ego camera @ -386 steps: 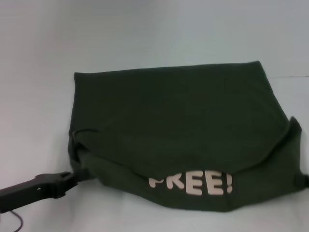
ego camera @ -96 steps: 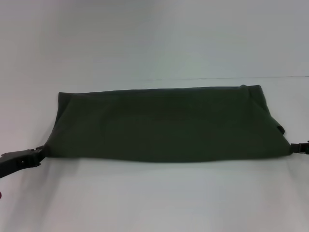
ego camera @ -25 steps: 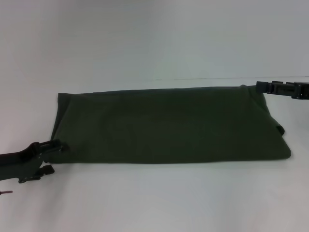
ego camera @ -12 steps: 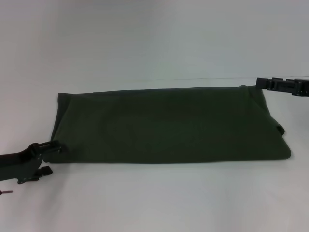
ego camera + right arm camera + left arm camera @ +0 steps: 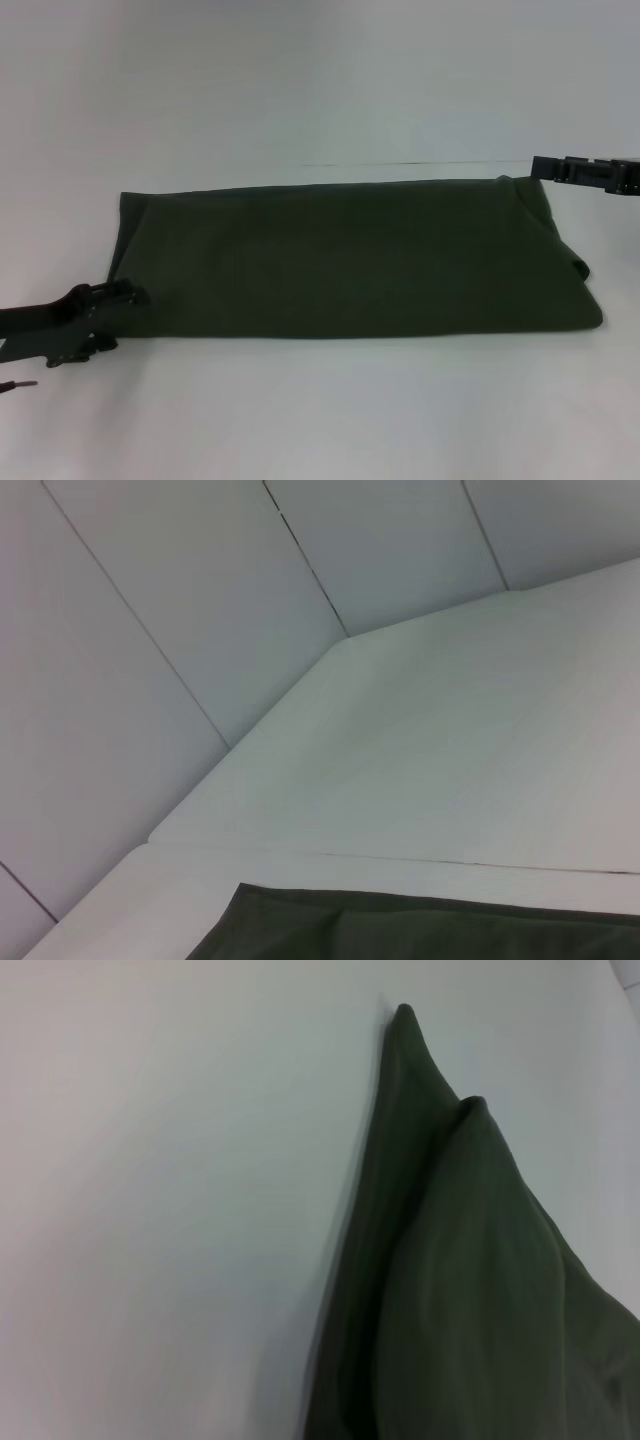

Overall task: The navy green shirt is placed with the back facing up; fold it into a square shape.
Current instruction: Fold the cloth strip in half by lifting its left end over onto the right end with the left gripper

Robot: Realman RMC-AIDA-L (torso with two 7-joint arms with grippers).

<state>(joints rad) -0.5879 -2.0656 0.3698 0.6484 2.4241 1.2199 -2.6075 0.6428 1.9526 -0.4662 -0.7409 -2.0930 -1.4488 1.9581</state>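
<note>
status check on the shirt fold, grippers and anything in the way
Left gripper at shirt's near-left corner. Right gripper by far-right corner. Navy green shirt lies as a long folded band, not yet square. Nothing in the way.

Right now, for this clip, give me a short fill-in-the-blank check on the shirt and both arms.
1. The navy green shirt lies folded into a long ____ band.
2. The left pincer sits at the shirt's near ____ corner.
3. The right pincer is by the shirt's ____ right corner.
4. The table is ____ in colour.

Missing words: flat; left; far; white
</note>
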